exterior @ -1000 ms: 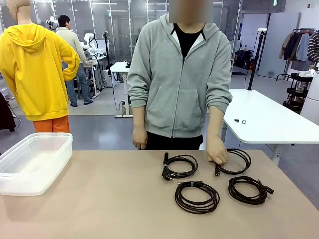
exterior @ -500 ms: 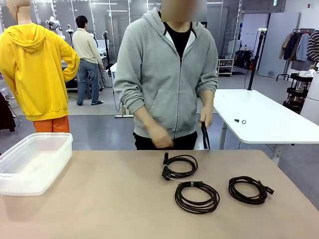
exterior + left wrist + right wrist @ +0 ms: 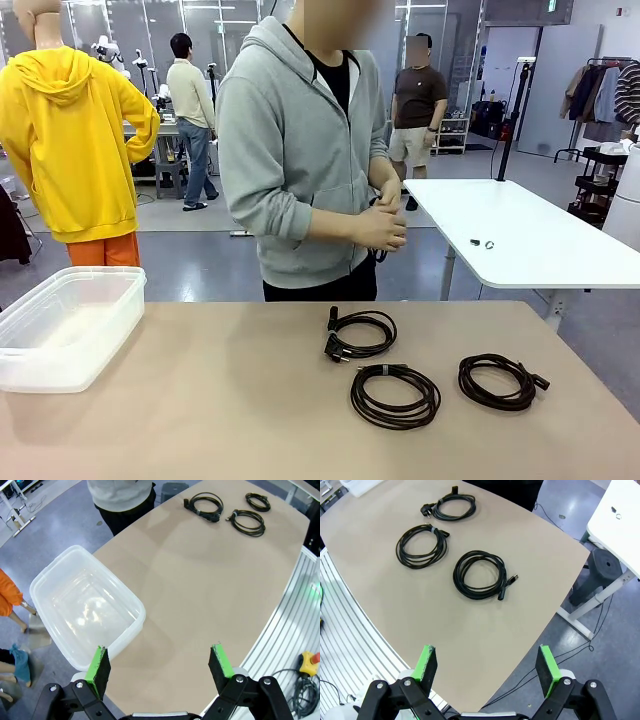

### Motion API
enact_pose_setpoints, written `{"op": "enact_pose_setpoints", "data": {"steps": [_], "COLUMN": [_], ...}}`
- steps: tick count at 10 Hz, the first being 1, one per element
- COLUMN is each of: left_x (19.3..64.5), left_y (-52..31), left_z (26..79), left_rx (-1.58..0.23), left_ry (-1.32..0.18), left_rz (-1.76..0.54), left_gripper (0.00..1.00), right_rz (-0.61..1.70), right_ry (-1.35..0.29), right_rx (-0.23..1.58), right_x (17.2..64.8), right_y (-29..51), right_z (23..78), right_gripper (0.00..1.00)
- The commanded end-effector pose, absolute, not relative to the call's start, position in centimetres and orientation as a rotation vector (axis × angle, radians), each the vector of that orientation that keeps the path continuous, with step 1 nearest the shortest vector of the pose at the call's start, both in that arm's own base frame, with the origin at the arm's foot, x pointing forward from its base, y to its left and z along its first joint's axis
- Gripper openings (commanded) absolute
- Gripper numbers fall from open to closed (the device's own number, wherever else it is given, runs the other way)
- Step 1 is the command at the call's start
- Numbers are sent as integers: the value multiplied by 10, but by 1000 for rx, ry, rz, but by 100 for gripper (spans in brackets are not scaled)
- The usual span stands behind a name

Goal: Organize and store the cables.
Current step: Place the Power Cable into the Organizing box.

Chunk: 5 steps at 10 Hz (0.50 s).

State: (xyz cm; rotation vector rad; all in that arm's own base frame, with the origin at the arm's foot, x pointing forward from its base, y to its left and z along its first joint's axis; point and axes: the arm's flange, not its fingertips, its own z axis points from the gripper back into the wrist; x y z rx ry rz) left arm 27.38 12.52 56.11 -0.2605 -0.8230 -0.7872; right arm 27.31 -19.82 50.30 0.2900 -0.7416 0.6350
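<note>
Three black coiled cables (image 3: 361,334) (image 3: 395,396) (image 3: 497,381) lie flat, just apart.

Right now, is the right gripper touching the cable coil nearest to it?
Apart. The right wrist view shows the open right gripper hanging above the table, with bare table between it and the cable coil.

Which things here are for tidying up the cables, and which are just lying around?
For the job: plug-end coil, middle coil, right coil, cord in the person's hands, clear bin, probably.
Just lying about: small bits on the white table.
</note>
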Motion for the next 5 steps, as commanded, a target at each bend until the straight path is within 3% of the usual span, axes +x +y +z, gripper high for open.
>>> {"op": "enact_pose_setpoints", "data": {"steps": [1,5], "left_x": [274,274], "left_y": [125,125], "left_z": [560,560], "left_rx": [-262,-262], "left_ry": [-817,-817], "left_rz": [-804,-804], "left_gripper": [100,100], "right_rz": [654,654], "right_ry": [-746,-746], "right_rx": [294,294], "right_x": [272,272], "right_y": [-199,-199], "right_z": [503,503], "right_gripper": [100,100]}}
